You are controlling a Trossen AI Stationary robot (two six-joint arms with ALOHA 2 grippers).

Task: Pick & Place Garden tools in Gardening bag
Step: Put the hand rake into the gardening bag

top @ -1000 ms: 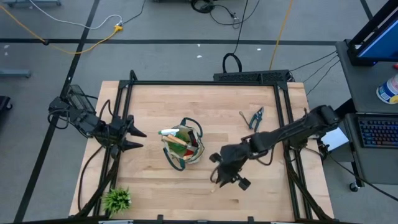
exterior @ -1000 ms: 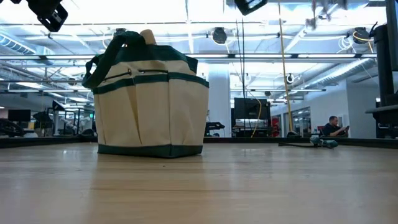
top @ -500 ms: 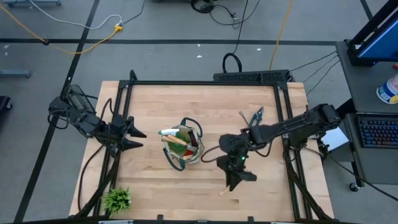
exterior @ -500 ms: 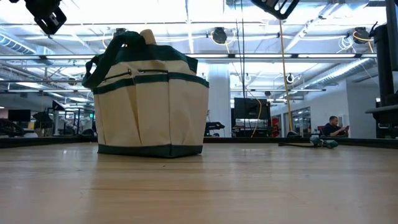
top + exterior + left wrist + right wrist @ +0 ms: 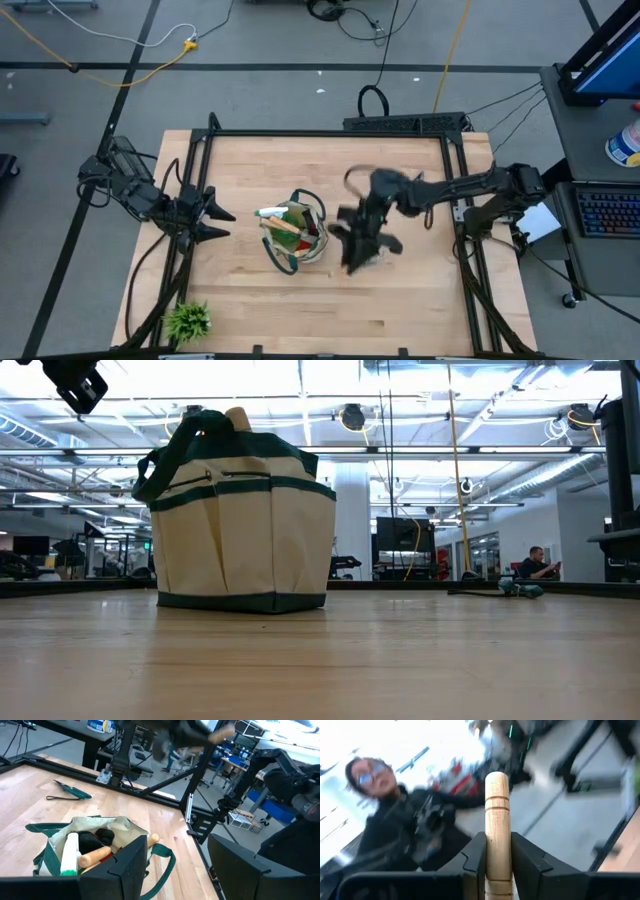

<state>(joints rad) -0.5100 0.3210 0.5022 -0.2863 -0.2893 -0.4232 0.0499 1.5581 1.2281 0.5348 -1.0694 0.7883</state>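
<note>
The beige gardening bag point(image 5: 295, 232) with green trim stands upright on its flat bottom at the table's middle, and several tools stick out of its top point(image 5: 95, 854). My right gripper point(image 5: 358, 245), blurred, hangs in the air just right of the bag, shut on a wooden-handled tool point(image 5: 497, 815). The tool's metal end is hidden. Dark pruning shears point(image 5: 70, 795) lie flat on the table at the far right. My left gripper point(image 5: 230, 226) waits open left of the bag, pointing at it. My right gripper pinches the round wooden handle point(image 5: 497, 847) between its two fingers. The handle runs along the fingers, and its free end point(image 5: 497, 780) sticks out ahead of the fingertips. The tool is lifted clear of the table, roughly level.
A small spiky green plant point(image 5: 188, 320) sits at the near left corner. A black metal frame point(image 5: 330, 133) borders the table. Bare wood lies in front of the bag point(image 5: 320, 660). A person in dark clothes point(image 5: 395, 830) is beyond the table.
My right gripper has carried the wooden-handled tool up from the near right part of the table toward the far edge and the bag. It has risen out of the low view and tipped from pointing down to about level while its wrist rolled.
</note>
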